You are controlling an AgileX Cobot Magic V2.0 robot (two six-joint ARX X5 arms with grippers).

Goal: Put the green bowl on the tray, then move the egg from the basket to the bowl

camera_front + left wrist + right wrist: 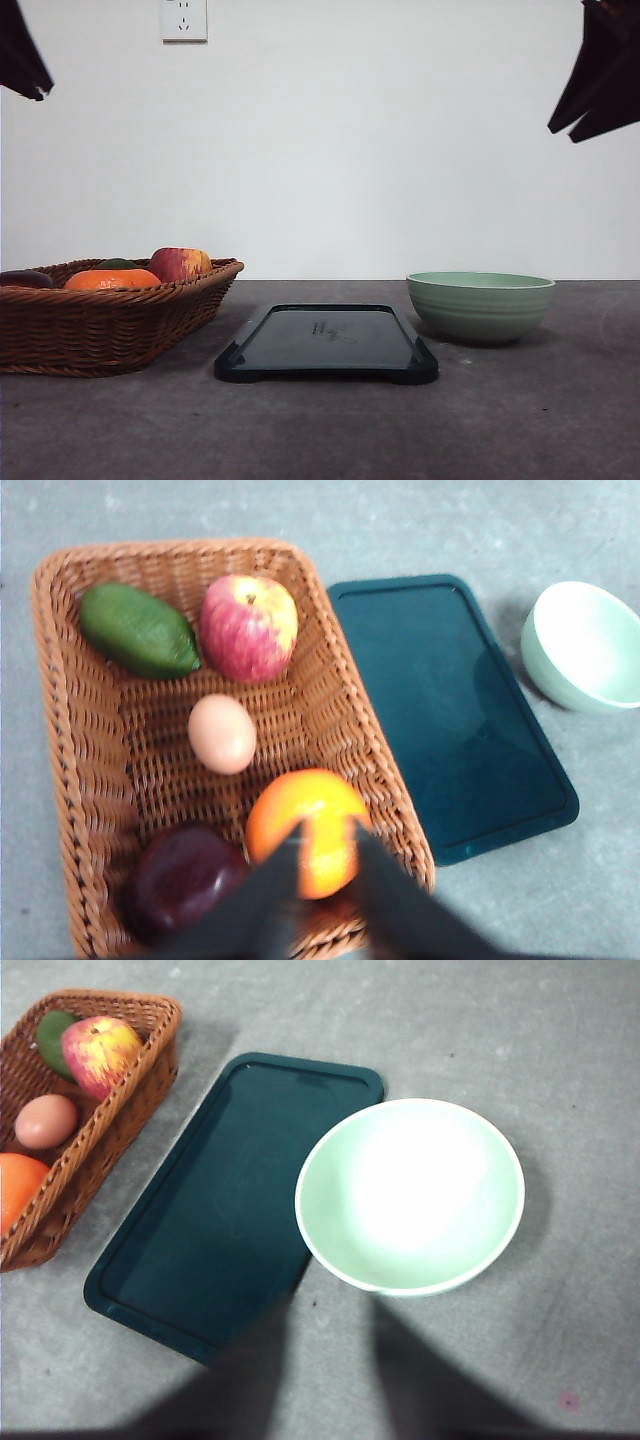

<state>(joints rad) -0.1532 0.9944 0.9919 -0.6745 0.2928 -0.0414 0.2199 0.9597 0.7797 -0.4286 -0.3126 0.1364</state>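
open table around green bowl [481,305], tray [326,340] surface bare

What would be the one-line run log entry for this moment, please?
phase: not started | green bowl: on table, right of tray | egg: in basket | left gripper: open, above basket | right gripper: open, above bowl

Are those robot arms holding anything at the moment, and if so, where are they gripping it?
Nothing is held. The left fingers hang open above the basket, and the right fingers hang open above the bowl.
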